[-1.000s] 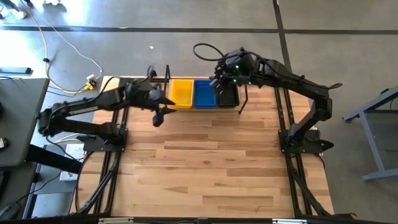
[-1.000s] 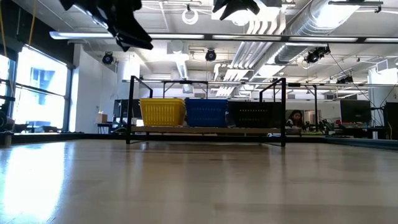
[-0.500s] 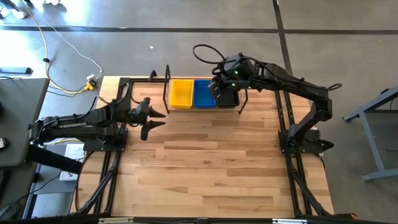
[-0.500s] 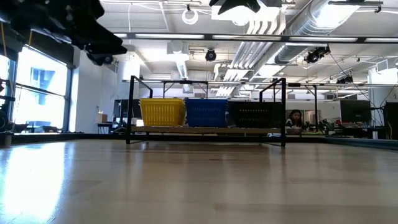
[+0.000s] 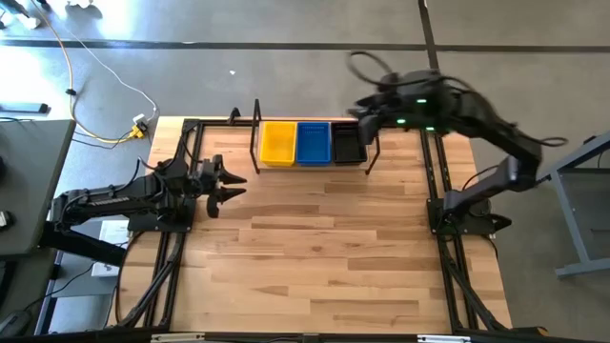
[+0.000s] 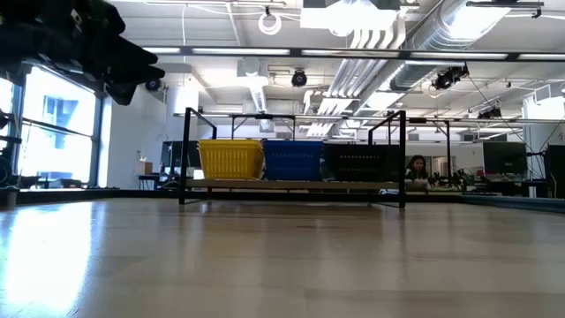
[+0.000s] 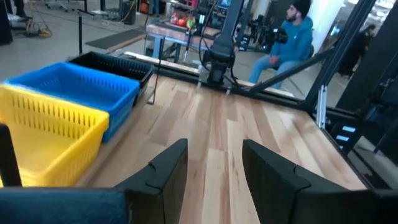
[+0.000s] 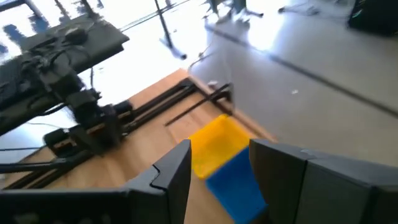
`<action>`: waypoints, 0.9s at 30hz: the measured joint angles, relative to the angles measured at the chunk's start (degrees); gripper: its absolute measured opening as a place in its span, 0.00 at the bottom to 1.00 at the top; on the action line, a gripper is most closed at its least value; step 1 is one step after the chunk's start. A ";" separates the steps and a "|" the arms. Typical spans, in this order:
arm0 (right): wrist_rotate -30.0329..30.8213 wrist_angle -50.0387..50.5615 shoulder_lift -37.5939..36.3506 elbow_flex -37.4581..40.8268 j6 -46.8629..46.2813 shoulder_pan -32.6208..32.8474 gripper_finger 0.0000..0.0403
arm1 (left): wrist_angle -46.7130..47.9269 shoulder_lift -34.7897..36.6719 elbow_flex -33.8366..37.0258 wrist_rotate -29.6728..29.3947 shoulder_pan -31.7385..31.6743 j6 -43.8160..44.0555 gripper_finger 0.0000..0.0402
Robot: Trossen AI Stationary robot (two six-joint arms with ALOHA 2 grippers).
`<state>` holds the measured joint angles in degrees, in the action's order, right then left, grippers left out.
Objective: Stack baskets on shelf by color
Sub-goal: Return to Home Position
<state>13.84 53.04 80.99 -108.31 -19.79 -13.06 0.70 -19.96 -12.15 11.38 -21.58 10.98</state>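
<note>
On the shelf (image 5: 310, 164) at the table's far edge, the baskets stand side by side on its wooden board (image 6: 291, 185): yellow (image 5: 277, 143), blue (image 5: 313, 143), black (image 5: 348, 145). In the low view they are yellow (image 6: 230, 160), blue (image 6: 293, 160) and black (image 6: 357, 162). My left gripper (image 5: 224, 186) hangs open near the table's left edge, well short of the shelf, and faces across the table toward its right side. My right gripper (image 5: 367, 107) is open and raised above the shelf's right end, looking down on the yellow (image 8: 217, 146) and blue (image 8: 239, 186) baskets.
The wide wooden tabletop (image 5: 315, 257) stretches bare from the shelf to the near edge. Black frame rails (image 5: 434, 191) run along both sides. A person (image 7: 292, 43) sits in the room beyond the table's right side.
My left gripper has drawn back from the shelf's left end toward the table's left edge and come lower. My right gripper has risen from just over the black basket and swung toward the far right, leaving the low view. The baskets have stayed put.
</note>
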 joint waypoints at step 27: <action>6.91 -26.16 -52.08 64.85 1.03 7.89 0.36 | -8.34 -2.00 7.44 -5.15 -0.04 6.66 0.35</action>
<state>20.75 26.87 28.91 -43.46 -18.76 -5.17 -7.64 -21.96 -4.71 6.23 -21.63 17.64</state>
